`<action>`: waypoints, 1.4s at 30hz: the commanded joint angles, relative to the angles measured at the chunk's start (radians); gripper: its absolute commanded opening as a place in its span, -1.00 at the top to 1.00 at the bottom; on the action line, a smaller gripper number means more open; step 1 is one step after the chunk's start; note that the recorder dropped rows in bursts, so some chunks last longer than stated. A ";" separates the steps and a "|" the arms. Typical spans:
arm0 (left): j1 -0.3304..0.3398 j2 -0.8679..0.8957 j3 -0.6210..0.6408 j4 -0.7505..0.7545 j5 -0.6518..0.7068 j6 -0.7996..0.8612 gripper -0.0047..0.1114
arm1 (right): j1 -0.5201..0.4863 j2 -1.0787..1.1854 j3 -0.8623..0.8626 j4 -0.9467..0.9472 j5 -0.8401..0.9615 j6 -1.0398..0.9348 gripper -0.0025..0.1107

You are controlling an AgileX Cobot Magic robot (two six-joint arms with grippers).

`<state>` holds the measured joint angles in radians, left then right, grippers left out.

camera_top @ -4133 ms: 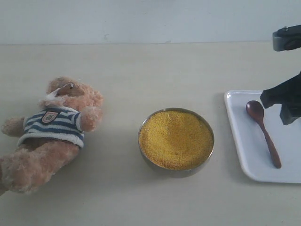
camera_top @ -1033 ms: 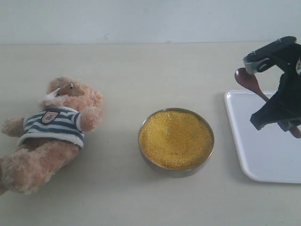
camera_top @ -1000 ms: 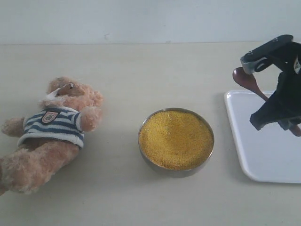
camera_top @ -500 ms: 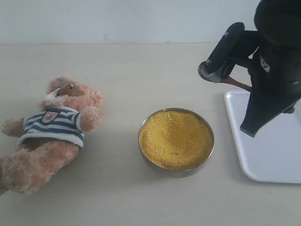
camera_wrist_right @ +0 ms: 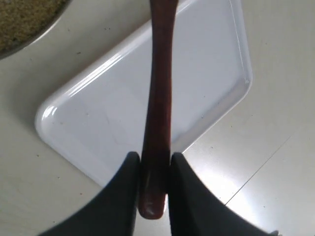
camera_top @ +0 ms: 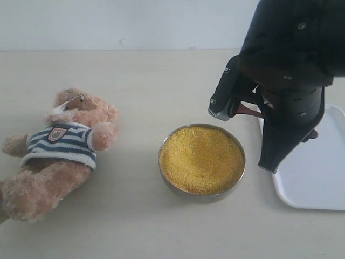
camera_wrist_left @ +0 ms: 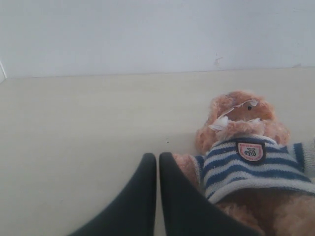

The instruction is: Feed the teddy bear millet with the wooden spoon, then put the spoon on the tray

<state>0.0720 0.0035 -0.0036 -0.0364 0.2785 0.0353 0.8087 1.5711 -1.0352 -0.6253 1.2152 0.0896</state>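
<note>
While your right gripper (camera_wrist_right: 153, 157) has its two dark fingers (camera_wrist_right: 123, 187) pinched on the wooden spoon (camera_wrist_right: 160, 83), the grab sits way down at the tail of the handle. Only a short stub pokes out behind the fingers. The rest of the slim handle runs straight out ahead of them. In the right wrist view it crosses over the white tray (camera_wrist_right: 98, 123) and runs up to the top edge, to the right of the yellow millet (camera_wrist_right: 27, 17) at the corner, and the spoon's round end is cut off by the frame edge.

From the exterior view your right arm fills most of the upper right. You can only catch small reddish bits of the spoon: one bit by the bowl's far right rim, and the tail end near the tray's left side. The scoop end is hidden behind the arm, so you can't tell if it's touching the grain. The metal bowl (camera_top: 200, 195) of millet sits in the middle of the table (camera_top: 161, 81), just left of the tray.

Your left gripper (camera_wrist_left: 156, 158) has its jaws pressed together with nothing between them. It's just beside the teddy bear (camera_wrist_left: 246, 162), which lies on its back at the left of the table, well apart from the bowl.
</note>
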 commanded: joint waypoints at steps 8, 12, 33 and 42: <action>0.006 -0.003 0.004 -0.001 -0.016 0.013 0.85 | 0.013 -0.003 -0.008 -0.012 0.006 -0.024 0.96; 0.006 -0.003 0.004 -0.034 -0.089 0.003 0.85 | 0.050 -0.003 -0.008 -0.033 0.006 -0.051 0.96; 0.005 -0.003 0.004 -0.294 -0.107 -0.080 0.85 | 0.106 0.164 -0.008 -0.172 0.006 -0.068 0.96; 0.005 -0.003 0.004 -0.294 -0.099 -0.080 0.85 | 0.159 0.164 0.000 -0.169 0.006 -0.074 0.96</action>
<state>0.0760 0.0035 -0.0036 -0.3177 0.1805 -0.0390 0.9587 1.7347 -1.0352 -0.7870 1.2154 0.0266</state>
